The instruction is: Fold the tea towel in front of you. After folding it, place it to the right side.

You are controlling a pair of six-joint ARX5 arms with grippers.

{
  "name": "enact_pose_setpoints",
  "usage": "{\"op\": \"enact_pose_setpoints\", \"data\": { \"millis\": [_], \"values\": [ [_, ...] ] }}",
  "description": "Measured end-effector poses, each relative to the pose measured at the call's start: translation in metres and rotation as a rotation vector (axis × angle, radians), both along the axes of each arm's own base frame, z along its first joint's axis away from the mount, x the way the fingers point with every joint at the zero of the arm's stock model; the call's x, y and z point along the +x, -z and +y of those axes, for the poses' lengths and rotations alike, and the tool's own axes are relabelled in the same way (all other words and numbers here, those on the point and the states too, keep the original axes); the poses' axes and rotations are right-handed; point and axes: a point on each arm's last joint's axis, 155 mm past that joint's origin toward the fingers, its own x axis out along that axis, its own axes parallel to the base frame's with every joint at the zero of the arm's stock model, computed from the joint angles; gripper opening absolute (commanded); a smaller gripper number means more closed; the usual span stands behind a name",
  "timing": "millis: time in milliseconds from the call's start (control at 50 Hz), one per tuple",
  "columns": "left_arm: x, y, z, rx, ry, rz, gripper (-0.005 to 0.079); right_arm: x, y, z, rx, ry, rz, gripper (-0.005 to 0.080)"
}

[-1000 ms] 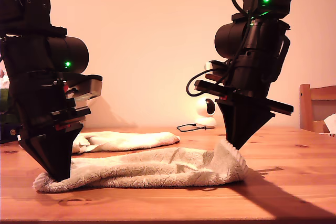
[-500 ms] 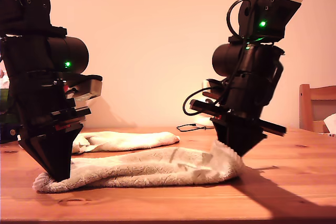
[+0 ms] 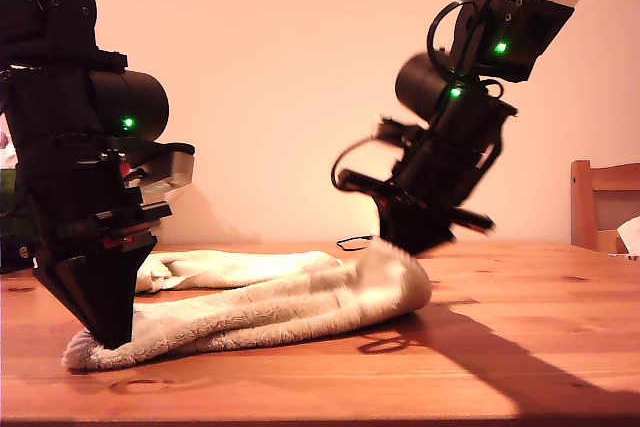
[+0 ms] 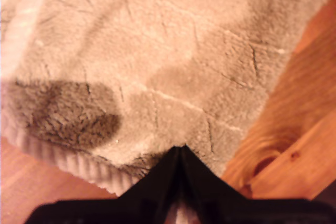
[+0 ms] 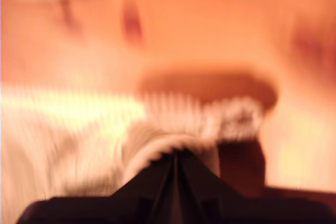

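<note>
While my first gripper (image 3: 105, 332) pins one towel (image 3: 270, 307) corner to the table (image 3: 520, 367), my second gripper (image 3: 405, 247), clenched on the other, raises it for folding.

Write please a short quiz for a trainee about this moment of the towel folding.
1. True or false: my second end effector is shut on the tea towel.
2. The tea towel lies on: A) a wooden table; B) a metal tray; C) a carpet.
3. Fill in: at the exterior view's right edge stands a wooden ___.
Key: 1 true; 2 A; 3 chair.
</note>
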Motion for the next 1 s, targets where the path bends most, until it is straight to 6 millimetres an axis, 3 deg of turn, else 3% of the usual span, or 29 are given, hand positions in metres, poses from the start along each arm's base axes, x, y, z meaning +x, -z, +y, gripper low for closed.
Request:
{"op": "enact_pose_setpoints", "data": {
  "millis": [140,280,440,580,800,1000],
  "values": [
    [0.0,0.0,0.0,0.0,0.0,0.001,-0.0019,0.022,-0.021,0.009,0.049,0.001,-0.116,-0.0011],
    [0.0,0.0,0.0,0.0,0.001,0.001,-0.0019,0.02,-0.015,0.002,0.006,0.004,-0.109,-0.0011],
    [-0.002,0.0,0.001,0.002,0.001,0.007,-0.0019,0.004,0.001,-0.01,-0.027,-0.02,-0.02,-0.0011],
    [-0.003,0.0,0.001,0.005,0.001,0.014,-0.0019,-0.01,0.002,-0.001,0.03,-0.071,0.043,-0.0011],
    [-0.013,0.0,0.001,0.001,0.011,0.053,-0.0019,-0.056,0.011,0.011,0.08,-0.15,0.225,-0.0011],
    [-0.026,0.0,0.0,-0.013,0.018,0.106,-0.0019,-0.063,0.017,0.016,0.019,-0.164,0.219,-0.0011]
  ]
}}
